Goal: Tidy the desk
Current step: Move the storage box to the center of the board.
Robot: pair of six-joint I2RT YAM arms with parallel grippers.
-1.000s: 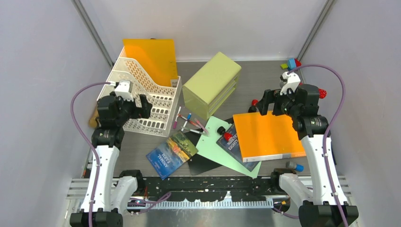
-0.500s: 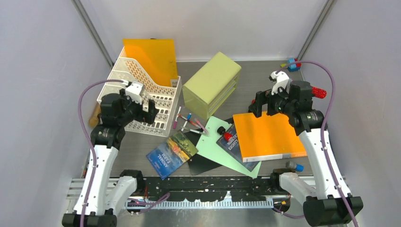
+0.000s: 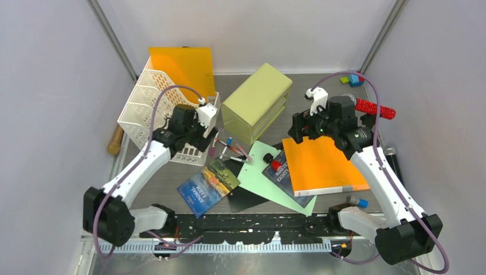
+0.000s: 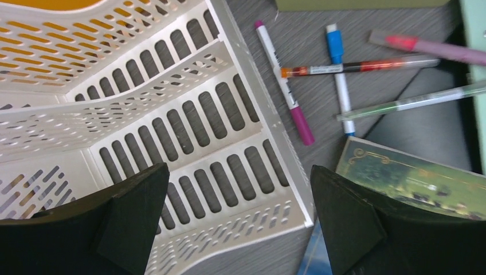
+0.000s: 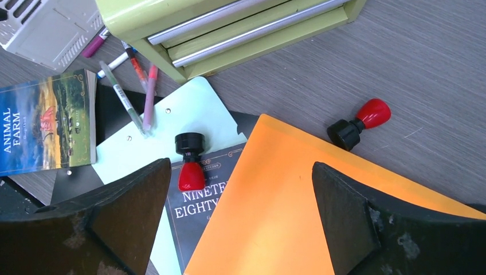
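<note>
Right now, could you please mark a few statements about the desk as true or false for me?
1. The left gripper and right gripper are both open and empty. True.
2. The Animal Farm book lies in the white rack. False: it lies on the desk, beside the rack.
3. The flat orange folder partly covers the Nineteen Eighty-Four book. True.
4. The green cabinet has a drawer pulled out. False: its drawers look shut.

Slotted file rack point(image 4: 189, 132) is white, the drawer cabinet point(image 5: 229, 23) yellow-green with silver rails, the folder point(image 5: 298, 212) bright orange, the stamp point(image 5: 190, 161) red-and-black, the desk point(image 5: 435, 74) dark grey wood-grain.
</note>
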